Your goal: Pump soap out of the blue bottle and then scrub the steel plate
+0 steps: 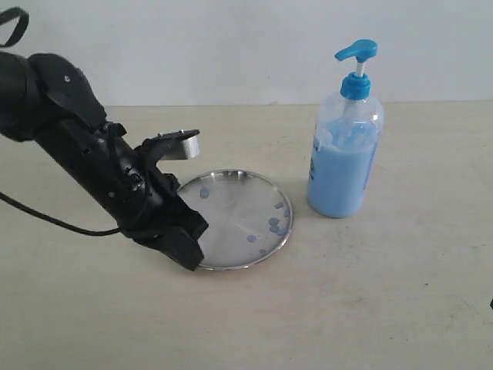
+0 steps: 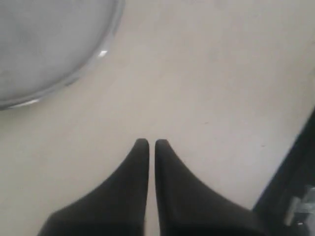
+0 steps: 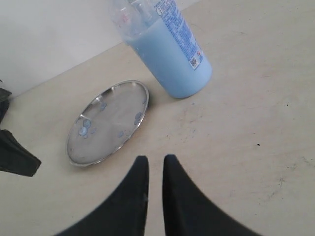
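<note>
Steel plate [image 1: 231, 206] lies mid-counter [image 1: 400, 301], soap [image 1: 273, 225] droplets on it; blue bottle [image 1: 344, 166] stands just beside, toward the right edge. Left gripper [image 2: 147, 143], clenched and empty, sits at the plate's near rim. Recommended: light sweeps through the droplets.

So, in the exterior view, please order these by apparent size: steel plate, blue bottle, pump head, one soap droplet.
1. steel plate and blue bottle: about alike. The plate is wider, the bottle taller, and the left arm hides part of the plate, so I leave them unranked.
2. pump head
3. soap droplet
</note>
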`<state>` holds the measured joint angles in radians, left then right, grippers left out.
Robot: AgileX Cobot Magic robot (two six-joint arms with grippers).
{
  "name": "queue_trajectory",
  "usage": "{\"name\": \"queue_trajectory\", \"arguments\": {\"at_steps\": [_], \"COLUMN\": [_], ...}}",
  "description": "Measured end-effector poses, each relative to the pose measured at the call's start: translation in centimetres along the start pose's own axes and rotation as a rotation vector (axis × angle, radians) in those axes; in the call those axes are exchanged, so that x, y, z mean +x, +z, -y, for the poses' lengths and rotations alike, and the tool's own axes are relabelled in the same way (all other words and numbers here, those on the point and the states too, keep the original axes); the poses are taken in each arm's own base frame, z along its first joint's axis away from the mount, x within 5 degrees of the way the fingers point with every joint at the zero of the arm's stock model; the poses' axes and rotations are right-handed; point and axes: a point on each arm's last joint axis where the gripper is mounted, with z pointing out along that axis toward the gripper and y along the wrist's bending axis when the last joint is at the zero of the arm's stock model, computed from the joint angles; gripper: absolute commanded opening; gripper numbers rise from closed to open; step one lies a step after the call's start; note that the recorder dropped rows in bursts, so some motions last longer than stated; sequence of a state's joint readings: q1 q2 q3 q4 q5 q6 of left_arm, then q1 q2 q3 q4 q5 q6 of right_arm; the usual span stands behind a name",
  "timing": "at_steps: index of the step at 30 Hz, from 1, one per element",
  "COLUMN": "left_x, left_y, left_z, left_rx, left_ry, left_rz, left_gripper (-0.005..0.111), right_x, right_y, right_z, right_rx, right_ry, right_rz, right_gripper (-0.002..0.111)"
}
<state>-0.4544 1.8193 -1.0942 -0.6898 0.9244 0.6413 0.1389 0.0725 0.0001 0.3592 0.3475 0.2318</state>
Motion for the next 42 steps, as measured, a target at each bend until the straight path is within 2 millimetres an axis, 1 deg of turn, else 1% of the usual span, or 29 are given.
{"name": "queue_trajectory", "arguments": {"at_steps": [1,2,3,4,5,7,10,11,14,16,17,19,21,23,24,25,26,28,30,31,32,33,34,35,37,39,40,41,42], "left_x": [-0.8,-1.4,-2.8,-3.7,-4.8,-5.9,-6.5,-6.9,-8.8,-9.5,-9.4,-8.7,-7.5,-6.7,-6.6,-6.8,-7.3,-9.0,-10.6,-11.1,-11.3,-11.2,-10.7,-9.8,-8.0,-7.0,-7.0,-7.1,-7.8], "left_y": [-0.4,-0.6,-1.1,-1.1,-1.0,-0.5,-0.4,-0.3,-0.2,0.2,0.5,0.8,0.9,0.6,0.4,0.2,0.0,-0.2,0.0,0.4,0.7,1.3,1.9,2.5,3.0,2.8,2.6,2.4,2.2], "left_z": [-0.9,-1.5,-2.7,-3.3,-3.7,-3.9,-3.7,-3.9,-4.1,-4.2,-4.1,-3.8,-3.8,-4.5,-5.1,-5.7,-6.2,-6.7,-6.2,-5.7,-5.4,-5.0,-4.7,-4.3,-4.0,-4.6,-5.1,-5.5,-6.0], "left_rx": [-0.104,-0.165,-0.269,-0.299,-0.314,-0.265,-0.224,-0.237,-0.275,-0.262,-0.238,-0.183,-0.153,-0.209,-0.271,-0.347,-0.416,-0.511,-0.483,-0.448,-0.417,-0.369,-0.311,-0.243,-0.146,-0.171,-0.223,-0.277,-0.353], "left_ry": [0.013,0.016,0.025,0.018,0.011,0.022,0.164,0.202,0.285,0.352,0.395,0.485,0.568,0.596,0.597,0.590,0.580,0.512,0.419,0.395,0.410,0.437,0.487,0.535,0.668,0.745,0.776,0.789,0.793], "left_rz": [-0.036,-0.052,-0.068,-0.075,-0.086,-0.119,-0.135,-0.101,0.083,0.146,0.134,0.055,-0.091,-0.201,-0.239,-0.240,-0.194,0.007,0.217,0.285,0.301,0.281,0.221,0.134,-0.066,-0.205,-0.238,-0.235,-0.186], "left_gripper": [0.004,0.004,0.004,0.004,0.004,0.004,0.004,0.004,0.004,0.004,0.004,0.004,0.004,0.004,0.004,0.004,0.004,0.004,0.004,0.004,0.004,0.004,0.004,0.004,0.004,0.004,0.004,0.004,0.004], "right_x": [0.0,0.0,0.0,0.0,0.0,0.0,0.0,0.0,0.0,0.0,0.0,0.0,0.0,0.0,0.0,0.0,0.0,0.0,0.0,0.0,0.0,0.0,0.0,0.0,0.0,0.0,0.0,0.0,0.0], "right_y": [0.0,0.0,0.0,0.0,0.0,0.0,0.0,0.0,0.0,0.0,0.0,0.0,0.0,0.0,0.0,0.0,0.0,0.0,0.0,0.0,0.0,0.0,0.0,0.0,0.0,0.0,0.0,0.0,0.0], "right_z": [0.0,0.0,0.0,0.0,0.0,0.0,0.0,0.0,0.0,0.0,0.0,0.0,0.0,0.0,0.0,0.0,0.0,0.0,0.0,0.0,0.0,0.0,0.0,0.0,0.0,0.0,0.0,0.0,0.0], "right_rx": [0.000,0.000,0.000,0.000,0.000,0.000,0.001,0.001,0.001,0.001,0.001,0.001,0.001,0.001,0.001,0.001,0.001,0.001,0.001,0.001,0.001,0.001,0.001,0.001,0.001,0.001,0.001,0.001,0.001], "right_ry": [0.000,0.000,0.000,0.000,0.000,0.000,0.000,0.000,0.000,0.000,0.000,0.000,0.000,0.000,0.000,0.000,0.000,0.000,0.000,0.000,0.000,0.000,0.000,0.000,0.000,0.000,0.000,0.000,0.000], "right_rz": [0.000,0.000,0.000,0.000,0.000,-0.002,-0.004,-0.004,-0.004,-0.004,-0.004,-0.004,-0.004,-0.004,-0.004,-0.004,-0.004,-0.004,-0.004,-0.004,-0.004,-0.004,-0.004,-0.004,-0.004,-0.004,-0.004,-0.004,-0.004], "right_gripper": [0.000,0.000,0.000,0.000,0.000,0.000,0.000,0.000,0.000,0.000,0.000,0.000,0.000,0.000,0.000,0.000,0.000,0.000,0.000,0.000,0.000,0.000,0.000,0.000,0.000,0.000,0.000,0.000,0.000]}}
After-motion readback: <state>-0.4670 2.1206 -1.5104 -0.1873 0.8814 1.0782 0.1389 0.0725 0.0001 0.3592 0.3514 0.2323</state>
